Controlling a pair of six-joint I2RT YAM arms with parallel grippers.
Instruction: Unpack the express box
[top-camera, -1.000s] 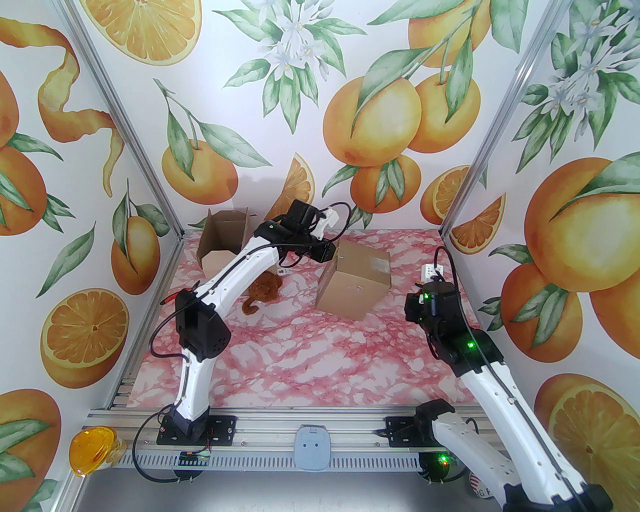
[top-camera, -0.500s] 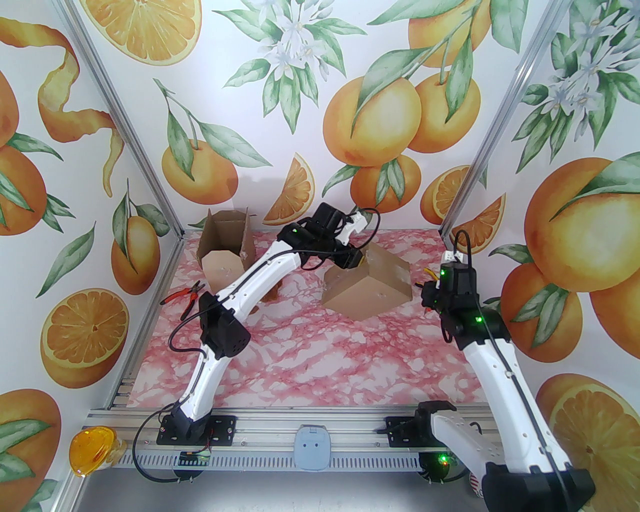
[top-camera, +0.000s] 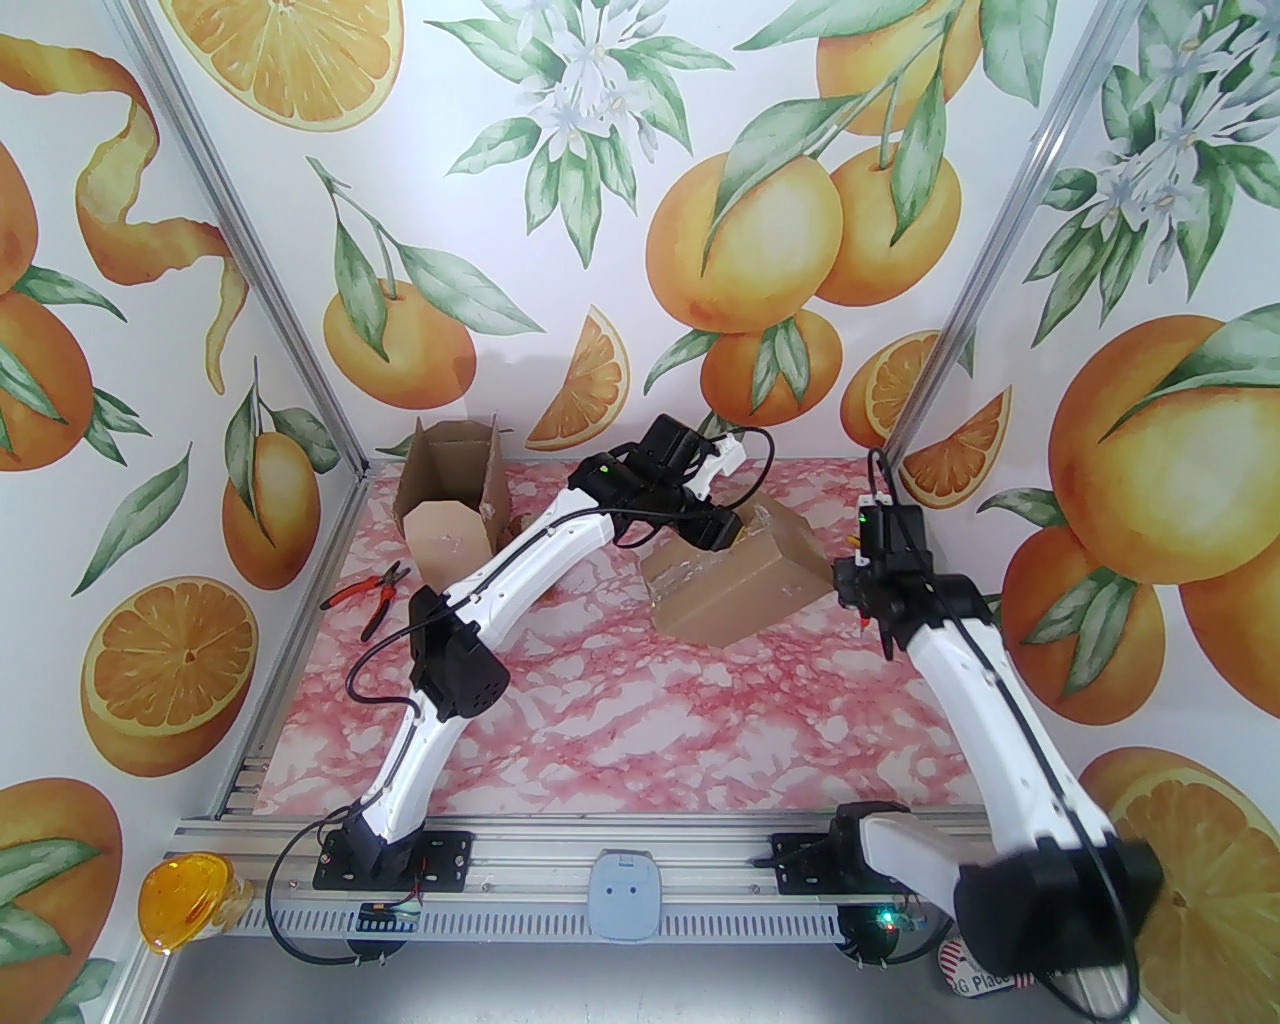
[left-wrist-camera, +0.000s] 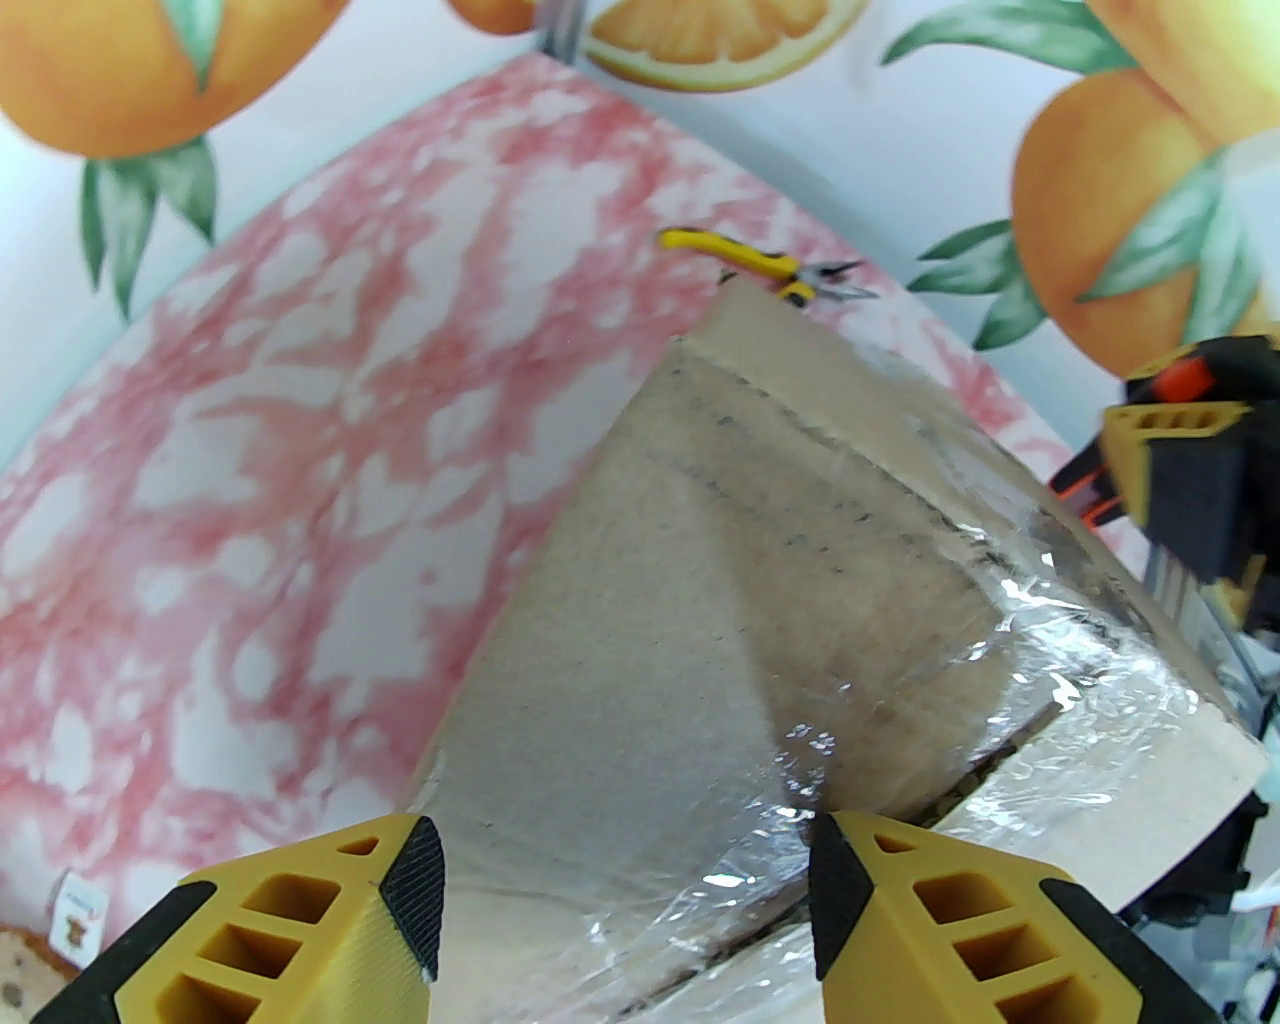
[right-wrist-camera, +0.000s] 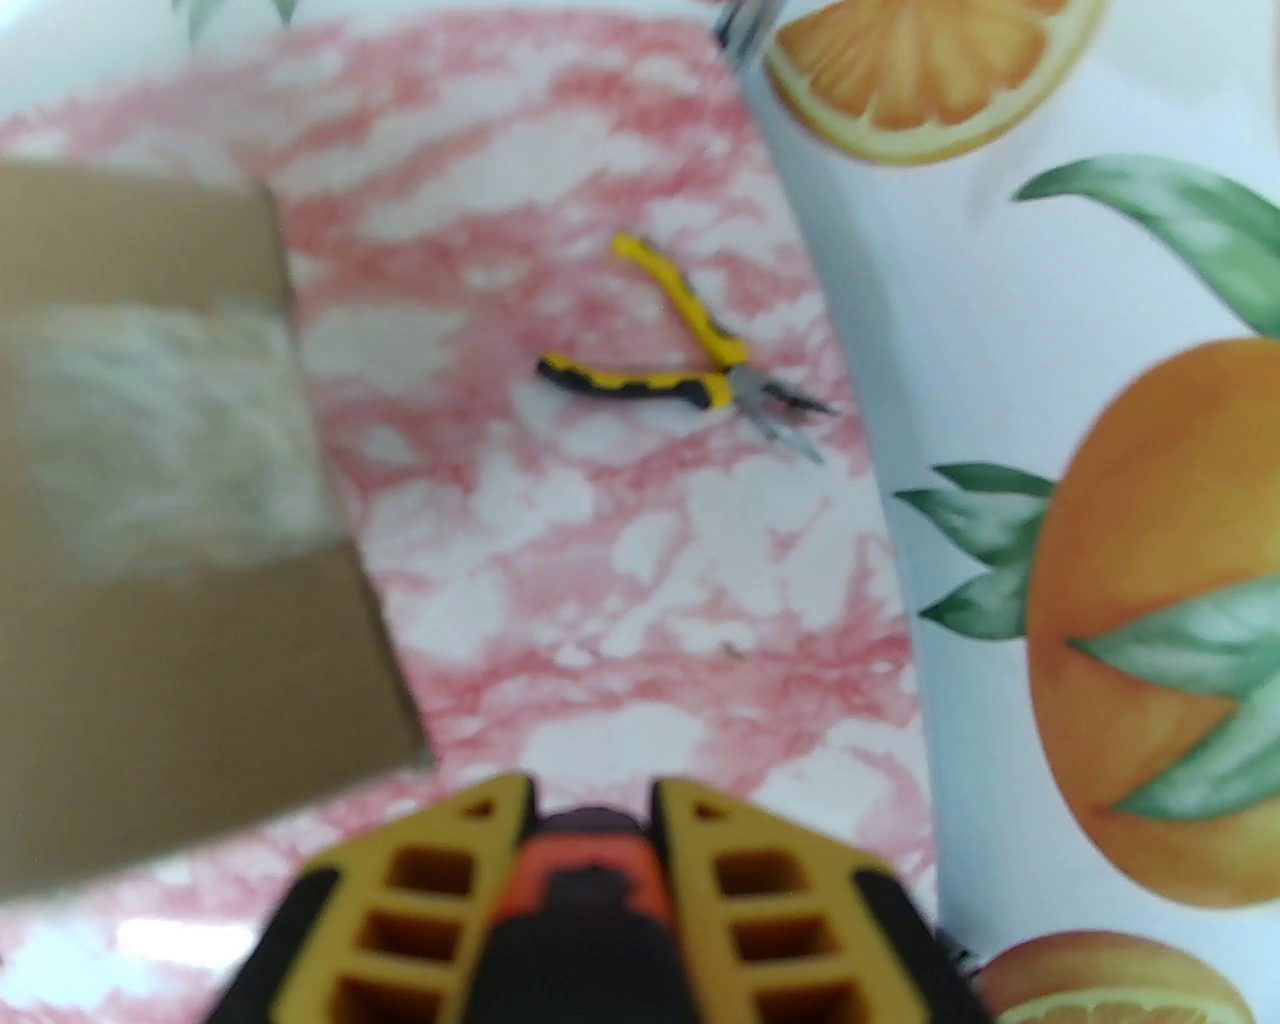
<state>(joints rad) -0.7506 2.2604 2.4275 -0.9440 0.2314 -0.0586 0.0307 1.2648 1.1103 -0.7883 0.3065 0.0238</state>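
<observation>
My left gripper (left-wrist-camera: 622, 858), spread wide, hovers just above the taped brown cardboard box (left-wrist-camera: 700, 600); my right gripper (right-wrist-camera: 592, 802) pinches an orange-and-black tool (right-wrist-camera: 588, 872)

Bright, even light, soft shadows, glare on the tape (left-wrist-camera: 1060, 640) of the box (left-wrist-camera: 650, 620), right wrist view blurred throughout, right arm (top-camera: 1040, 880) smeared overhead.

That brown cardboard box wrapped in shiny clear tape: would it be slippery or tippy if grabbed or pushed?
The brown taped cardboard box is probably slick where glossy tape wrinkles over it. Its flat faces and crisp edges suggest stiff walls, so it should slide, not roll, on the pink marbled table.
</observation>
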